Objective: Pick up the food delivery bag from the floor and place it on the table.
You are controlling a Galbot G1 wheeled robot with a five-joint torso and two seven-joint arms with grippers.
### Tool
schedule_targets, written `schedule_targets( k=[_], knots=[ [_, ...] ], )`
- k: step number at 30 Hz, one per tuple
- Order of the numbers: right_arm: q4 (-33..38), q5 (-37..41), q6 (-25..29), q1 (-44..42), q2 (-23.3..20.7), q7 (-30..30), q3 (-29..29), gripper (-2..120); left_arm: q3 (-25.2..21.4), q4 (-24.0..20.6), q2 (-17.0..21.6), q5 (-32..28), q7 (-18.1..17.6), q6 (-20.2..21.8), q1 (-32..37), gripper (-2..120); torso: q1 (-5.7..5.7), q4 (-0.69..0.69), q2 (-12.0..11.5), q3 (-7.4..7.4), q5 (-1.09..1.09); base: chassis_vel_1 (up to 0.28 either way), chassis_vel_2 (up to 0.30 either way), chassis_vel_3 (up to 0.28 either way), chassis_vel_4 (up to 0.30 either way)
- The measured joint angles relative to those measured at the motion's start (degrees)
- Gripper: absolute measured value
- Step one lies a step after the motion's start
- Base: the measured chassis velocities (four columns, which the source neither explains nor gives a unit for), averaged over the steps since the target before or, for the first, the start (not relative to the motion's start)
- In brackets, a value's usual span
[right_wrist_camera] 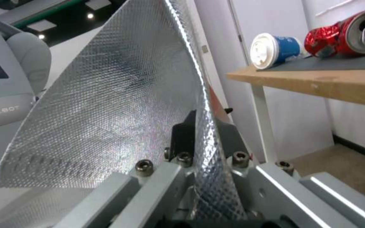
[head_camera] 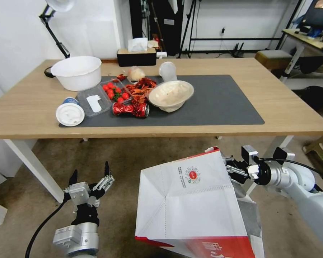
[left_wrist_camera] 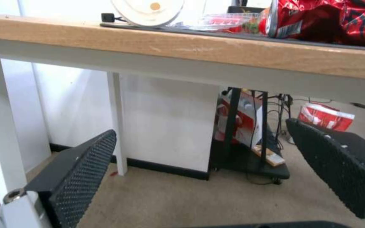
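I have the food delivery bag [head_camera: 190, 200] pinched by its upper rim in my right gripper [head_camera: 230, 168], hanging tilted below the table [head_camera: 294, 118] edge, its foil lining [right_wrist_camera: 119, 95] clamped between my fingers [right_wrist_camera: 182, 139]. Off to the bag's other side, my left gripper [head_camera: 89, 177] sits spread wide and holding nothing above the floor [head_camera: 125, 157], facing the table front.
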Motion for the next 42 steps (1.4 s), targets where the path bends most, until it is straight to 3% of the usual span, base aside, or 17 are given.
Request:
schedule_targets(
  k=[42],
  knots=[
    [0.59, 0.21, -0.02, -0.52, -0.31, 0.00, 0.55, 0, 0.20, -0.91, -0.22, -0.07, -0.10, 0.08, 0.58, 100, 4.32, 0.00, 10.46, 6.14, 0.00, 0.000, 0.000, 0.000, 0.000]
  ],
)
